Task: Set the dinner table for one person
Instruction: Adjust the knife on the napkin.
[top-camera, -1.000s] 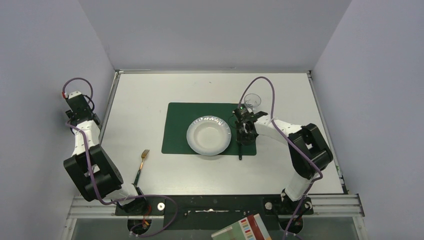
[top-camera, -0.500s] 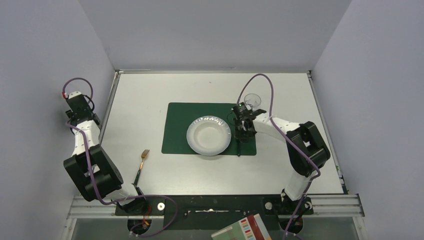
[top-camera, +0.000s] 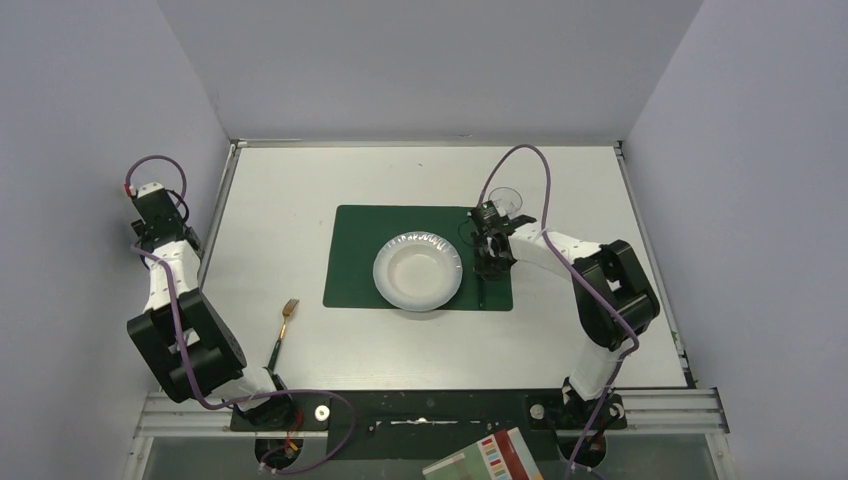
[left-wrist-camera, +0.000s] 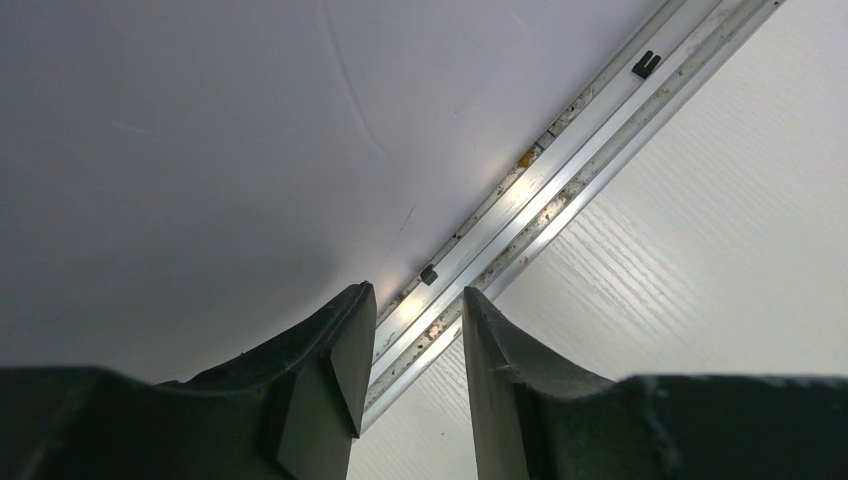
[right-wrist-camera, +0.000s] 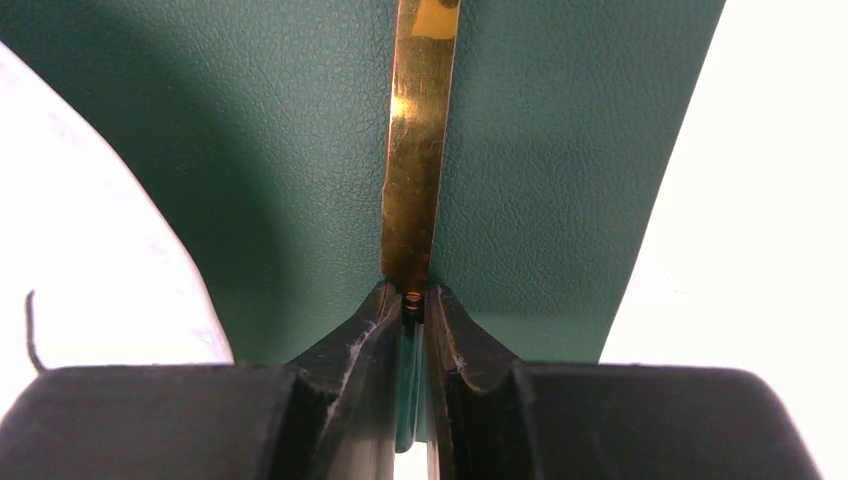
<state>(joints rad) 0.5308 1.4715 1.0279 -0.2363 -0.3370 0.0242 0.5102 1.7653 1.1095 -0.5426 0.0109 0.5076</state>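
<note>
Dinner table (top-camera: 290, 200): the white top is being shown filling the floor of the grey-walled booth, with both arm bases being carried at its near edge.
Placemat (top-camera: 350, 260): the dark green rectangle is being shown lying flat at the middle of the table.
Left arm (top-camera: 175, 300): it is being kept folded upright over the table's left edge, well apart from the placemat.
Right arm (top-camera: 600, 290): it is being stretched leftward from the right side, its wrist being held over the placemat's right part.
Bowl (top-camera: 417, 272): the white round dish is being carried by the placemat, its near rim being shown reaching the mat's near edge.
Fork (top-camera: 284, 328): gold-headed and dark-handled, it is being shown lying on the bare table near the left arm's base, off the placemat.
Glass (top-camera: 507, 200): the clear cup is being shown standing upright just beyond the placemat's far right corner.
Right gripper (right-wrist-camera: 413, 300): its jaws are being pressed together on a gold utensil (right-wrist-camera: 420, 150).
Gold utensil: the flat strip is being pinched at one end over the green strip between the bowl and the mat's right edge; contact with the mat cannot be told.
Left gripper (left-wrist-camera: 412, 295): its jaws are being held partly apart with nothing between them, above the table's metal rim (left-wrist-camera: 540, 200).
</note>
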